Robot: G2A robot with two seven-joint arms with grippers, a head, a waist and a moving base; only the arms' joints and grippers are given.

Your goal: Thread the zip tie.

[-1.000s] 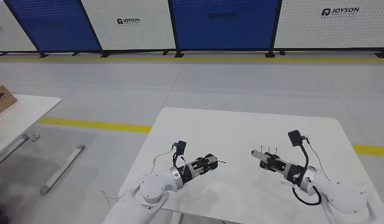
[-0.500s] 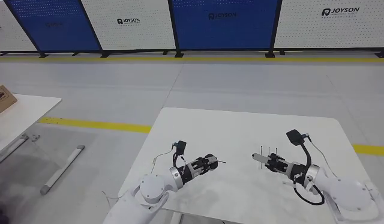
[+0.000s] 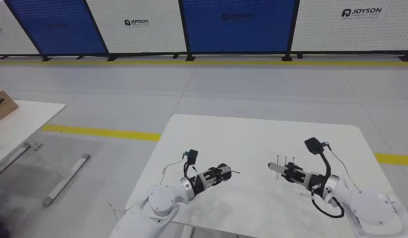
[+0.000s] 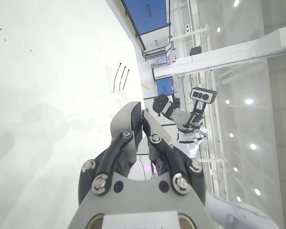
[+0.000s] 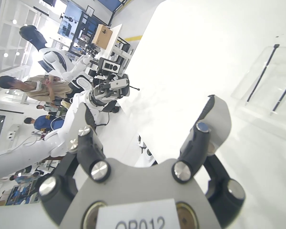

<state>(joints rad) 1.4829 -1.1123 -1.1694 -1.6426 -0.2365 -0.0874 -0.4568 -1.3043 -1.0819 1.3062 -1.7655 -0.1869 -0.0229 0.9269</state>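
Note:
My left gripper (image 3: 224,171) hovers over the table's near left part, shut on a thin black zip tie (image 3: 234,171) that sticks out past its tips toward the right arm. In the right wrist view that held zip tie (image 5: 134,88) juts from the far left gripper (image 5: 114,87). The left wrist view has the left gripper (image 4: 142,116) with its pads pressed together. My right gripper (image 5: 150,110) is open and holds nothing, well above the table. Three spare zip ties (image 3: 285,159) lie side by side just beyond the right gripper (image 3: 274,167).
The spare zip ties (image 4: 120,78) rest on a clear plastic sheet (image 5: 274,77) on the white table (image 3: 255,136). Several small dark specks (image 4: 4,40) mark the tabletop. Blue and white pegboard panels (image 3: 236,14) stand far behind.
The right arm's wrist turned and shifted slightly, so its gripper now looks narrower from above. The left arm and its zip tie have kept still.

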